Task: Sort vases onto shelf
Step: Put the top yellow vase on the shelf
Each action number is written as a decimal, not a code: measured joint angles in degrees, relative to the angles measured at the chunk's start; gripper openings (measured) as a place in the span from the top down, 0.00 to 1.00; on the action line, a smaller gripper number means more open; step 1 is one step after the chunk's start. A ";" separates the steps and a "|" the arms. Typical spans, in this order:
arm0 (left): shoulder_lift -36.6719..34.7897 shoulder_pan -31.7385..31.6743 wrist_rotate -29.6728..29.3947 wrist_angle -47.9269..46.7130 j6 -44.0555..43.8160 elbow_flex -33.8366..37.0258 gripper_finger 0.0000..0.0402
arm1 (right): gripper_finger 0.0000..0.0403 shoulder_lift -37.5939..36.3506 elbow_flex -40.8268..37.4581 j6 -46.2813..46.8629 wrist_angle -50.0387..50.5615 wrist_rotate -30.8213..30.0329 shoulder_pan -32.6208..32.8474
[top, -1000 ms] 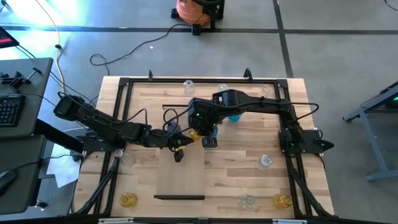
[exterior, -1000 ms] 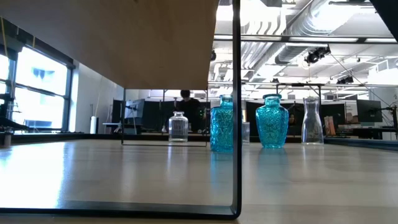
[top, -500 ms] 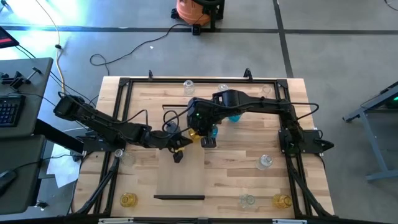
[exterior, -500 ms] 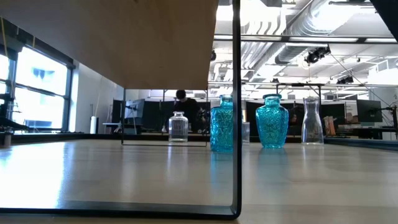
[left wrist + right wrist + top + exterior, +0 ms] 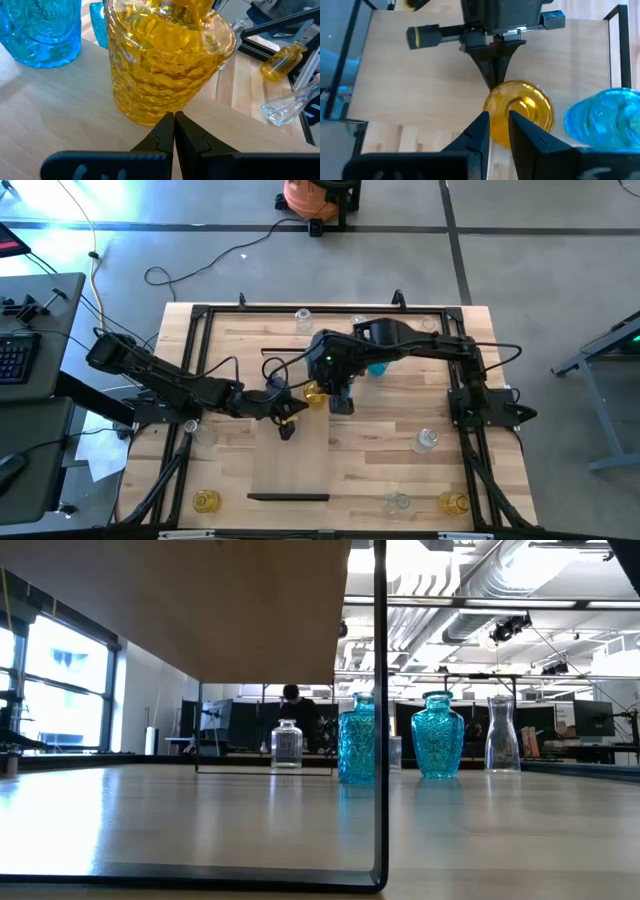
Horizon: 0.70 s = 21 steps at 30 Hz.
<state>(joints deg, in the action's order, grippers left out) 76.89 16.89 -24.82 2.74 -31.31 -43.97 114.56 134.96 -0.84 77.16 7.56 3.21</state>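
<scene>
While a yellow vase point(image 5: 520, 112) stands released below the right gripper point(image 5: 499, 127) fingers near the shelf's point(image 5: 290, 460) far end, the left gripper point(image 5: 174, 131), fingers pressed together, is touching its base; lifting the right gripper clear is likely needed next.

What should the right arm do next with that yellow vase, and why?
Probably keep lifting the right pincer clear: it has let go of the yellow vase, and the vase looks to stand upright on the shelf beside a blue vase. The shut left pincer sits at its base.
</scene>
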 joint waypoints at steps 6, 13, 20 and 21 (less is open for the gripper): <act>-1.22 0.01 0.30 0.00 -0.01 0.00 0.99 | 0.97 -1.32 0.00 5.31 0.08 -0.04 2.77; -5.15 0.95 0.63 -1.87 -1.03 0.00 0.99 | 1.00 -1.39 -4.96 12.23 -3.00 -0.48 7.41; -16.86 3.34 -0.63 -9.05 1.38 -0.71 0.99 | 1.00 -1.33 -10.23 19.83 -10.69 -12.17 9.61; -19.03 3.85 -1.37 -11.05 2.01 -1.40 0.99 | 1.00 -1.31 -10.46 21.32 -11.31 -13.70 9.82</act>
<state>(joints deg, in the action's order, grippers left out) 57.86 20.74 -26.19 -8.31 -29.30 -45.37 113.25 124.50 20.48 65.85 -6.14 13.03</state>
